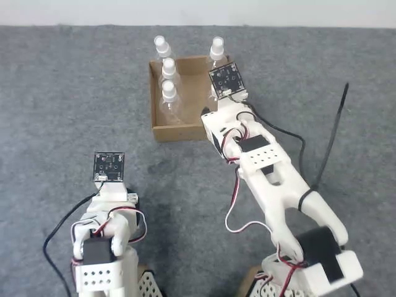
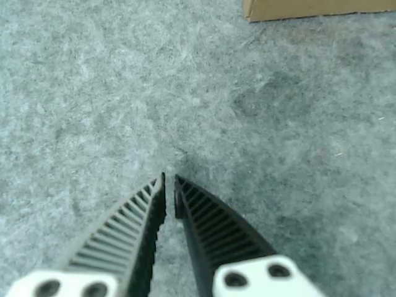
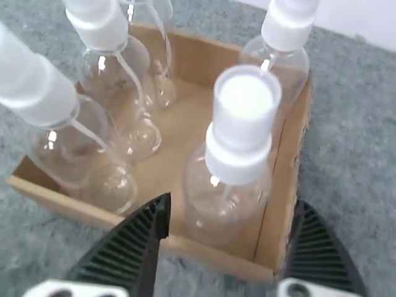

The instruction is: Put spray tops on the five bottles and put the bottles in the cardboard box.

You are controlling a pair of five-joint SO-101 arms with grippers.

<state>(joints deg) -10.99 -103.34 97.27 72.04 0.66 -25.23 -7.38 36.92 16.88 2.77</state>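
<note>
The cardboard box (image 1: pixel 159 131) stands at the table's back centre with several clear bottles in it, all wearing white spray tops (image 1: pixel 169 90). In the right wrist view the nearest bottle (image 3: pixel 238 164) stands upright in a corner of the box (image 3: pixel 286 185). My right gripper (image 3: pixel 230 204) hangs open above that corner. One finger (image 3: pixel 133 244) is over the box's front wall and the other (image 3: pixel 318 247) is outside the side wall, and neither touches the bottle. My left gripper (image 2: pixel 169 179) is shut on nothing, low over bare carpet.
Grey carpet (image 1: pixel 74 93) covers the table. The right arm (image 1: pixel 266 161) stretches from the front right to the box. The left arm (image 1: pixel 109 204) sits at the front left, well short of the box. A black cable (image 1: pixel 331 136) trails on the right.
</note>
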